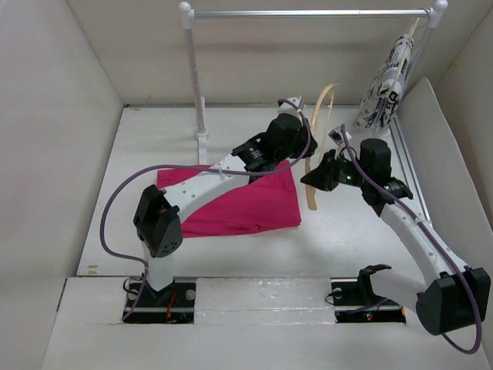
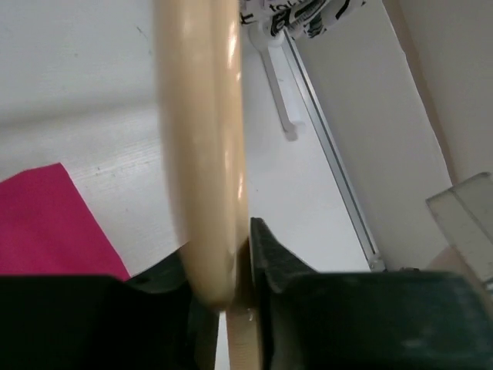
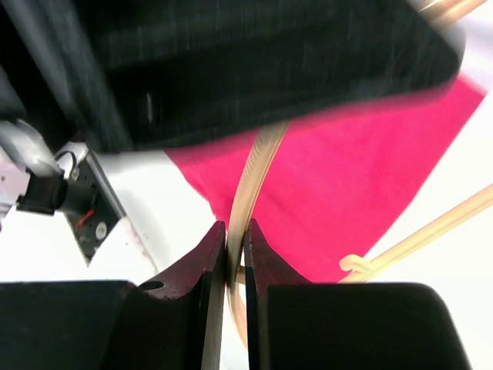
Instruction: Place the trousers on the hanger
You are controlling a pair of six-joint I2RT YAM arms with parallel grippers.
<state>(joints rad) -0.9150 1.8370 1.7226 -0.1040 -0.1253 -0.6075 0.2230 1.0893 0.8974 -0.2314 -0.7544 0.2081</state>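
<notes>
The magenta trousers [image 1: 246, 204] lie folded flat on the table under my left arm; they also show in the left wrist view [image 2: 46, 223] and the right wrist view [image 3: 347, 177]. The tan wooden hanger [image 1: 312, 196] stands roughly upright off the trousers' right edge, held between both arms. My left gripper [image 1: 306, 127] grips its upper bow, and in its own view the jaws [image 2: 231, 262] press the bow [image 2: 204, 154]. My right gripper [image 1: 312, 179] is shut on the lower part, its fingers [image 3: 235, 239] pinching the thin bow [image 3: 258, 166].
A white rail [image 1: 308, 13] on posts [image 1: 196, 77] spans the back. A black-and-white patterned garment [image 1: 389, 81] hangs at its right end. A metal track [image 1: 408, 169] runs along the right wall. White walls enclose the table on three sides.
</notes>
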